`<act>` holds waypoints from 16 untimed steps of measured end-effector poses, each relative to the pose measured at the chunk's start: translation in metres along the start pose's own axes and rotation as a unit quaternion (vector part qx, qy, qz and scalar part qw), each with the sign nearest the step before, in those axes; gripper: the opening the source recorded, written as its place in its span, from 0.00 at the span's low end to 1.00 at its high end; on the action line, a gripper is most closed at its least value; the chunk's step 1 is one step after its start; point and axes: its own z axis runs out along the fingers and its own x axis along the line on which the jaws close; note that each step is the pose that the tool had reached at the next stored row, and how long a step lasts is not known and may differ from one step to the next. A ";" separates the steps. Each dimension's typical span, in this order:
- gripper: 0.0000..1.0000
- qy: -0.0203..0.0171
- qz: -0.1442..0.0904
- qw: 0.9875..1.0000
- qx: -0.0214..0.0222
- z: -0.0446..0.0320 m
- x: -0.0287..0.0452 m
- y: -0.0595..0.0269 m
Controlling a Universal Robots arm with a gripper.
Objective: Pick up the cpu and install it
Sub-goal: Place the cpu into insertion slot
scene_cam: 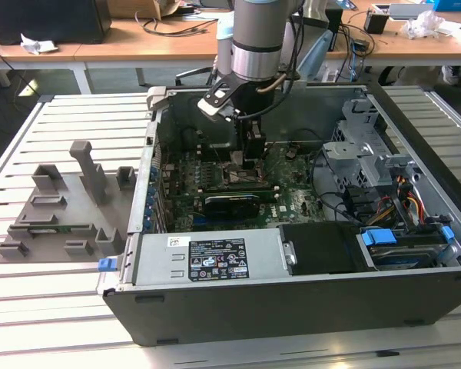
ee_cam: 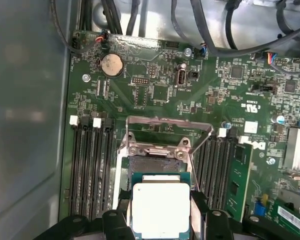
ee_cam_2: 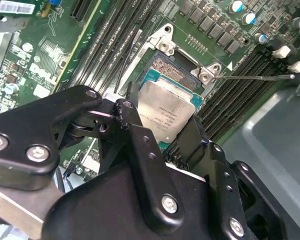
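Widest first: the slatted counter carries the whole job. On it the open computer case lies on its side, so the board faces up at me. On the exterior view's left sits the grey holder tray, right beside the case. My arm reaches straight down into the case, above the middle of the green motherboard.

Closer in now. Rows of memory slots run along both sides of the socket. The socket's metal frame is swung open and its thin wire lever is lifted off. That leaves the dark pin field bare to take a chip.

And here's the cpu, in both wrist views. It sits between my jaws, which are clenched on two of its opposite edges, silver top facing up. Gripping by the edges keeps the underside free and the chip flat. It hangs right at the socket, with a strip of the pin field showing beyond its green rim, so I judge it is over the opening but not squarely seated. I cannot tell whether it touches the pins.
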 end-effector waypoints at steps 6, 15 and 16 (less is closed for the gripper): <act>0.55 0.001 0.025 1.000 0.001 0.0136 0.0007 0.0008; 0.55 0.002 0.030 1.000 0.002 0.0254 -0.0040 0.0009; 0.55 0.002 0.030 1.000 0.002 0.0259 -0.0044 0.0008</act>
